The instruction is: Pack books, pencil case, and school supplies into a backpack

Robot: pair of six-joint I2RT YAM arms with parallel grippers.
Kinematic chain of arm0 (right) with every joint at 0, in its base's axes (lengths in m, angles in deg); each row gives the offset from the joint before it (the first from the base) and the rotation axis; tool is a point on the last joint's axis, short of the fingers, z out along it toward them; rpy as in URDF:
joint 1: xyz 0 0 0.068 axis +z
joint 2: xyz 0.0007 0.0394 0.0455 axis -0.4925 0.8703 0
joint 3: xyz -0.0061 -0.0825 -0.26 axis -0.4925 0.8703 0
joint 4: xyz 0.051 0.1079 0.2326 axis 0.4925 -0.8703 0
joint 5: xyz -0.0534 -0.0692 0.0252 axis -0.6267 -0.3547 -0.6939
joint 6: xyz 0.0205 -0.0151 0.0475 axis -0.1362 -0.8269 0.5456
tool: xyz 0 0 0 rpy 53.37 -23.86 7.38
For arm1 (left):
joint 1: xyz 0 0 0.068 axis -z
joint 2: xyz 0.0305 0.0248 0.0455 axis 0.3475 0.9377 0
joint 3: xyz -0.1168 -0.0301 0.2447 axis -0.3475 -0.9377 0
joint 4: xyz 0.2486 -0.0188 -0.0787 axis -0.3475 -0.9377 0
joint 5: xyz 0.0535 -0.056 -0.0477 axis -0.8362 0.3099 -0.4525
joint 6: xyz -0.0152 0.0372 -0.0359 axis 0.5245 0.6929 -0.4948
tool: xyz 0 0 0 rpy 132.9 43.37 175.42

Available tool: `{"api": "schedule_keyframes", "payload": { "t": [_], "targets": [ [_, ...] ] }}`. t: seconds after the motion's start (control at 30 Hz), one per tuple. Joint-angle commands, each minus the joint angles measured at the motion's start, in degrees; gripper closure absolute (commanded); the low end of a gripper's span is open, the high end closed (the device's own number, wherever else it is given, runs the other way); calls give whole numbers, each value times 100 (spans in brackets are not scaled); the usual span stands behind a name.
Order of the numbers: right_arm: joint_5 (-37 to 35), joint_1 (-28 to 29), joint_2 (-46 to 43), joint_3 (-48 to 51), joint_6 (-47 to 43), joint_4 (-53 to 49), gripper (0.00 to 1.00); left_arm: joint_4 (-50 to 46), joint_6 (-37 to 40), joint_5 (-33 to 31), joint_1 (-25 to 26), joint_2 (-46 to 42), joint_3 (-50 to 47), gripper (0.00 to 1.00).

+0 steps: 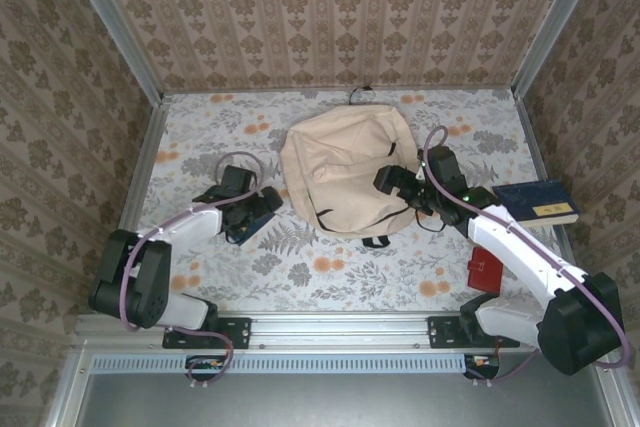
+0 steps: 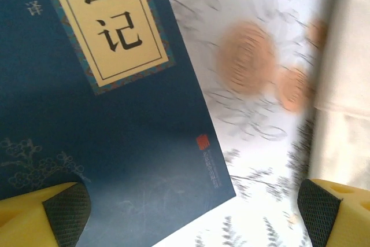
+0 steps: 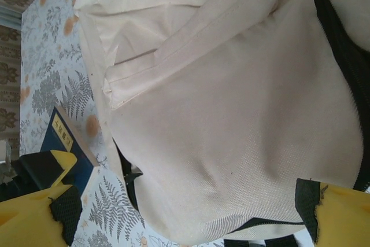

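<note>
1. Looking from above, the backpack (image 1: 345, 172) lies flat in the middle of the tabletop (image 1: 330, 277). A navy book (image 1: 262, 221) lies at its 9 o'clock, a second navy book (image 1: 537, 202) at its 3 o'clock, and a small red square (image 1: 485, 269) at about 4 o'clock.
2. The left end effector (image 2: 191, 212) hangs over the first book, released and grasping nothing. One pad is above the cover, and the other is above the bare tabletop past the book's edge.
3. The right end effector (image 3: 185, 212) is also released. It is spread over the backpack's side at 3 o'clock and has no fabric between its pads.
4. I judge the book to be stiff, flat and smooth, so it may slip. Lying flat it offers little to grip, so the long free edge is the best place to take it, with one pad on each face.
5. The backpack is soft and will probably sag and fold. I would hold it at the thick seam beside the zipper, not on the loose cloth.
6. The top view gives the whole layout. The left wrist view adds the cream label on the cover and the book's corner between the pads. The right wrist view adds the dark zipper line and the fabric folds, but I cannot tell whether the zipper is open.
</note>
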Motion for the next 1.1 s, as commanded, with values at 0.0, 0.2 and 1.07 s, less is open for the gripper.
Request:
{"api": "schedule_keyframes", "payload": {
  "t": [0.0,0.2,1.07],
  "targets": [
    [-6,115,83,-219,-118,-128,2,-453,-559,339,573,476,-174,3],
    [-150,349,232,-458,-296,-246,3,-714,-548,225,1024,564,327,3],
    [96,2237,5645,-5659,-3033,-1677,60,-964,697,1194,-1612,-1332,-685,39]
  ]
}}
